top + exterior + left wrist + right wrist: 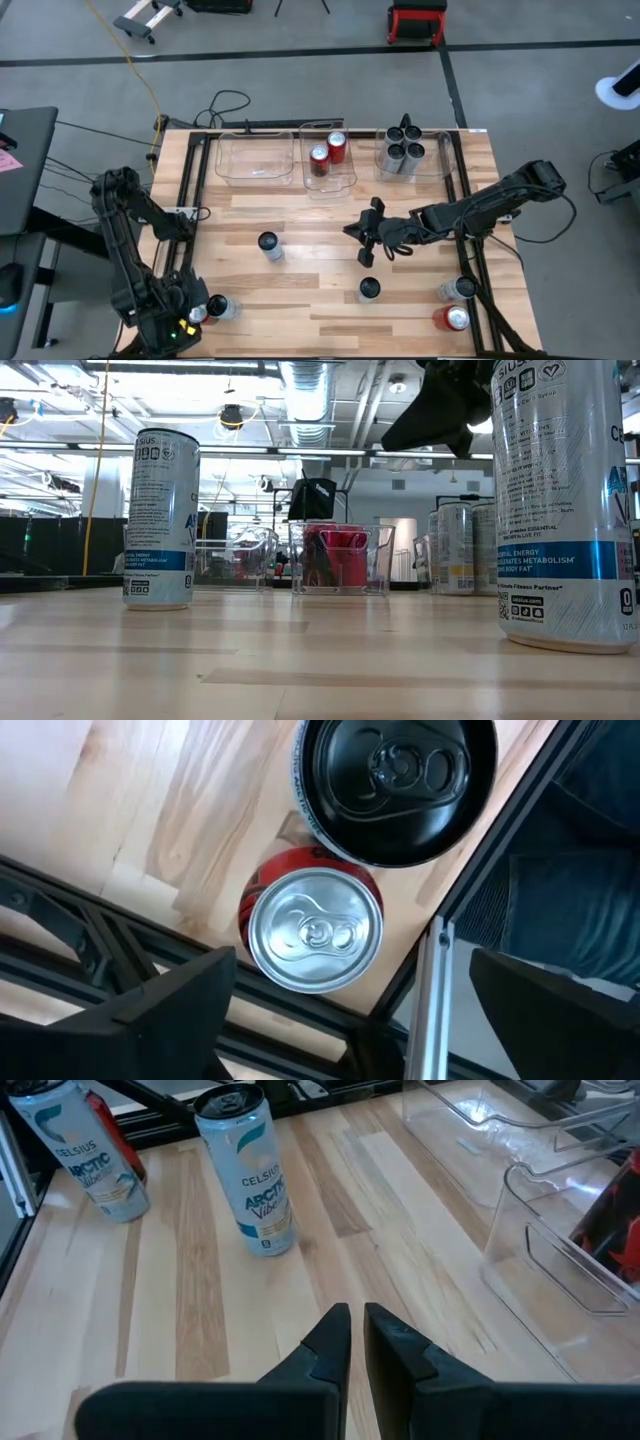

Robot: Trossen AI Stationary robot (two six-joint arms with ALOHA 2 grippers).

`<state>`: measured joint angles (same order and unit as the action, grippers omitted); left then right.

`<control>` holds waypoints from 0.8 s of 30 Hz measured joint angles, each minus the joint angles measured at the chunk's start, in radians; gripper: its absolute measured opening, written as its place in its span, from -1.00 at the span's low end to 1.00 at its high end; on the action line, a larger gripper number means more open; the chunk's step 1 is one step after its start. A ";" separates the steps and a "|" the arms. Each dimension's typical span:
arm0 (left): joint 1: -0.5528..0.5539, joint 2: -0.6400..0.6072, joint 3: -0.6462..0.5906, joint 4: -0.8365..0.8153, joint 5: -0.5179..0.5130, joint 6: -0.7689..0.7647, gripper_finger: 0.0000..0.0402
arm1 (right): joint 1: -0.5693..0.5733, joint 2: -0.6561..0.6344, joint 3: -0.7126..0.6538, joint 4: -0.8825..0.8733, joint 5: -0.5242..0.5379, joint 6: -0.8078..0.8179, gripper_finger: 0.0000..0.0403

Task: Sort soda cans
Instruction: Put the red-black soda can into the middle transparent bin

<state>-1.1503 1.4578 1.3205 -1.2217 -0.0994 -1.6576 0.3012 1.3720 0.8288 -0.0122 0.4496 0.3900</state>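
I see the wood table (300, 300), three clear bins (256, 160) at its far edge: the middle holds red cans (337, 147), the right holds silver cans (404, 152). Left gripper (190, 312), fingers wide apart, hangs over a red can (311, 928) and dark-topped can (394, 782) at the near-left corner. Right gripper (356, 1342), fingers together and empty, sits mid-table. Loose cans: (269, 245), (369, 290), probably two near-right (455, 304).

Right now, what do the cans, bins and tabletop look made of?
Soda cans: likely aluminium, shown by the bright stamped pull-tab lid; another has a glossy black lid.
Bins: clear glossy plastic, since contents show through the walls.
Tabletop: pale wood planks with visible grain, probably sealed.
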 joint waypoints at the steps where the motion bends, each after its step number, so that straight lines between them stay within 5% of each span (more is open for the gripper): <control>1: 0.000 0.000 0.000 -0.005 -0.002 0.012 0.98 | 0.000 0.000 0.000 -0.001 0.000 -0.003 -0.73; 24: 0.000 0.001 -0.071 0.063 -0.050 0.106 0.98 | 0.050 0.000 0.000 -0.035 -0.003 0.002 -0.73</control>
<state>-1.1503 1.4584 1.2498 -1.1584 -0.1497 -1.5521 0.3511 1.3720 0.8288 -0.0471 0.4465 0.3920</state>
